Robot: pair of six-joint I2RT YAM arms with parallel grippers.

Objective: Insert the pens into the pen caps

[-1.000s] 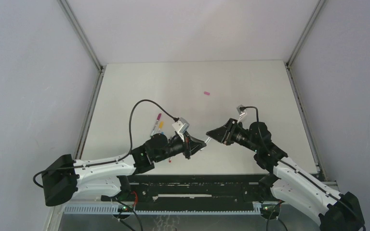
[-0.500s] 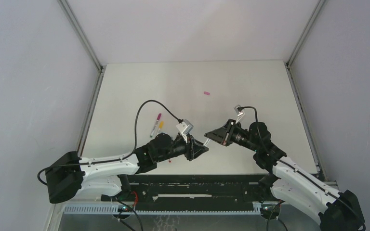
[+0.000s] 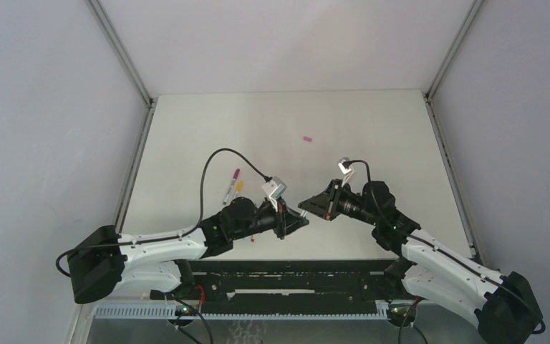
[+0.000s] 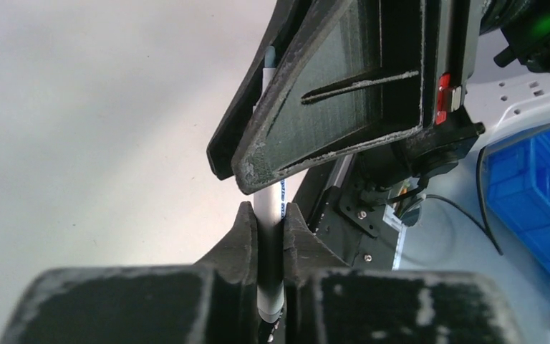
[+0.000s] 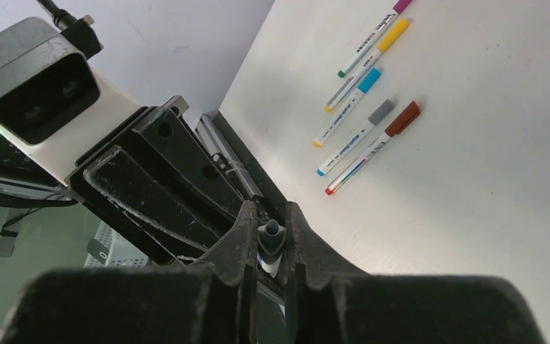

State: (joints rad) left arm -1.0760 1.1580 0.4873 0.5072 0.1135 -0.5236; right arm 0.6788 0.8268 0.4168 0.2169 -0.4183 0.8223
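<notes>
My left gripper is shut on a white pen with blue print, held above the table's near edge. My right gripper meets it tip to tip. Its fingers are shut around the same pen's far end, whose dark cone-shaped tip shows between them. Several more pens lie side by side on the table with magenta, yellow, blue, grey and dark red ends; the top view shows them partly. A lone pink cap lies further back, mid-table.
The red end of the dark red pen shows by the left arm. The left wrist camera and its cable sit close to my right fingers. The black rail runs along the near edge, and grey walls enclose the table.
The left gripper moved slightly down. The right gripper moved left toward it, and its fingers now overlap the pen's end.
</notes>
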